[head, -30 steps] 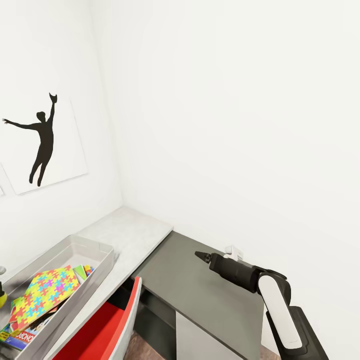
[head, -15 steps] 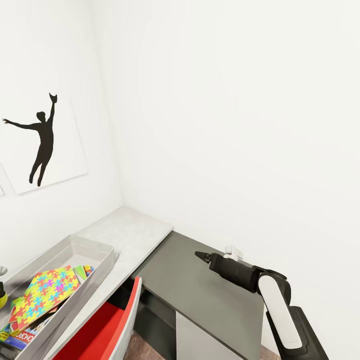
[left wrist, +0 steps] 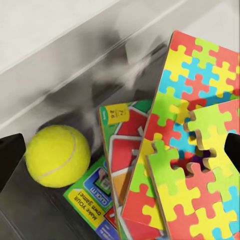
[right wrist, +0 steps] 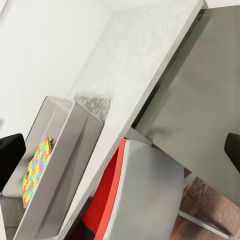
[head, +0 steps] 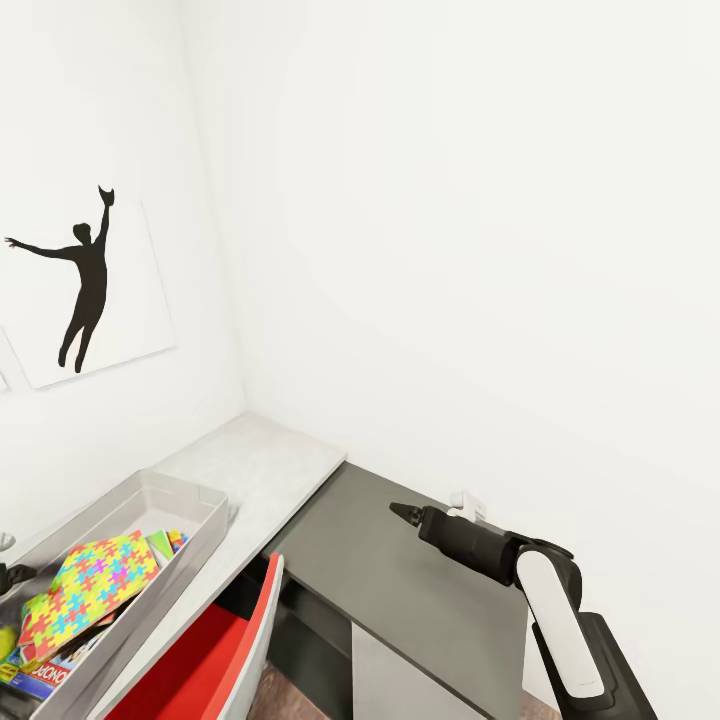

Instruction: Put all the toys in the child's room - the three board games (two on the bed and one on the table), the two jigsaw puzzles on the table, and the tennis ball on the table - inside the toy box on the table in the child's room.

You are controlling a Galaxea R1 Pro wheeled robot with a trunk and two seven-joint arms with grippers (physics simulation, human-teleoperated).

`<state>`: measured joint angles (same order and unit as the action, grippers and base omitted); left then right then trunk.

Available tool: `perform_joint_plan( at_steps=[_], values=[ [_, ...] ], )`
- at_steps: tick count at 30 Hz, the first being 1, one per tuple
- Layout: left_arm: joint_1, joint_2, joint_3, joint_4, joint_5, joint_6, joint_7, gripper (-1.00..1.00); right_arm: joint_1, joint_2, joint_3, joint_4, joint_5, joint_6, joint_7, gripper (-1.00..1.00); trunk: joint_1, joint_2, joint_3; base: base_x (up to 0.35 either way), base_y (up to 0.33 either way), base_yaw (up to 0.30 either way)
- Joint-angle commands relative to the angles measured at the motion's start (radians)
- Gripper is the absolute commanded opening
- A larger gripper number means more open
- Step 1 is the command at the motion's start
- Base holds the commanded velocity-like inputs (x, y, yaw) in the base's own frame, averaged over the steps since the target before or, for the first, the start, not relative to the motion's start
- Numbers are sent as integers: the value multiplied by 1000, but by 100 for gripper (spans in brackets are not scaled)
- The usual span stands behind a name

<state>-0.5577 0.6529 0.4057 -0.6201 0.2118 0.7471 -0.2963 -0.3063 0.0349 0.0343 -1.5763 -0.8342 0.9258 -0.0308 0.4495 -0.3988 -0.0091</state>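
Note:
The light grey toy box [head: 190, 500] stands on the pale speckled table [head: 260, 460]. In it a jigsaw puzzle [head: 95, 580] lies on top of board games [head: 45, 678]. The left wrist view shows two jigsaw puzzles [left wrist: 200, 75] overlapping, a board game [left wrist: 125, 150] under them and the yellow tennis ball [left wrist: 57, 156] resting loose beside the toy box wall [left wrist: 60, 65]. My left gripper [left wrist: 120, 150] hangs open above them, holding nothing. The tennis ball [head: 7, 640] also peeks in at the head view's left edge. My right gripper [head: 405, 513] is open over the dark side unit, empty.
A red and grey chair [head: 225, 650] is tucked under the table edge. The lower dark grey side unit [head: 420, 590] runs along the white wall at the right. A black silhouette picture [head: 85, 280] hangs on the left wall. Wood floor [right wrist: 205, 200] shows below the chair.
The tennis ball has left my left gripper and dropped lower into the toy box. The right arm has not moved.

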Motion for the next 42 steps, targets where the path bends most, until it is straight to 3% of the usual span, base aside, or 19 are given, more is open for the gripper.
perform_joint_plan(
  at_steps=[1, 6, 8, 12, 15, 16, 21, 29, 31, 32, 42],
  values=[
    [-1, 0, 4, 0, 0, 6, -6, 100, -1, 0, -1, -1, -3, 4, -3, 100, 0, -1, -1, 0, 0, 0],
    [-1, 1, 21, -3, 12, 7, -44, 100, -1, 0, -1, -1, -3, 4, -3, 100, 0, -1, -1, 0, 0, 0],
    [-1, 4, 45, -4, 22, 11, -112, 100, -1, 0, -1, -1, -3, 4, -3, 100, 0, -1, -1, 0, 0, 0],
    [0, 18, 70, -4, 20, 31, -361, 100, -1, 0, -1, -1, -3, 4, -3, 100, 0, -1, -1, 0, 0, 0],
    [3, 48, 70, -3, 18, 39, -538, 100, -1, 0, -1, -1, -3, 4, -3, 100, 0, -1, -1, 0, 0, 0],
    [3, 53, 70, -2, 18, 39, -564, 100, -1, 0, -1, -1, -3, 4, -3, 100, 0, -1, -1, 0, 0, 0],
    [6, 84, 70, 3, 16, 41, -807, 100, -1, 0, -1, -1, -3, 4, -3, 100, 0, -1, -1, 0, 0, 0],
    [32, 97, 71, 4, -18, 38, -1139, 100, -1, 0, -1, -1, -3, 4, -3, 100, 0, -1, -1, 0, 0, 0],
    [44, 102, 71, 4, -22, 33, -1254, 100, -1, 0, -1, -1, -3, 4, -3, 100, 0, -1, -1, 0, 0, 0],
    [47, 103, 70, 4, -23, 32, -1275, 100, -1, 0, -1, -1, -3, 3, -3, 100, 0, -1, -1, 0, 0, 0],
    [51, 104, 67, 2, -20, 31, -1275, 100, 0, 0, -1, 1, -3, -2, -3, 100, 0, -1, -1, -130, 0, 0]
  ],
)
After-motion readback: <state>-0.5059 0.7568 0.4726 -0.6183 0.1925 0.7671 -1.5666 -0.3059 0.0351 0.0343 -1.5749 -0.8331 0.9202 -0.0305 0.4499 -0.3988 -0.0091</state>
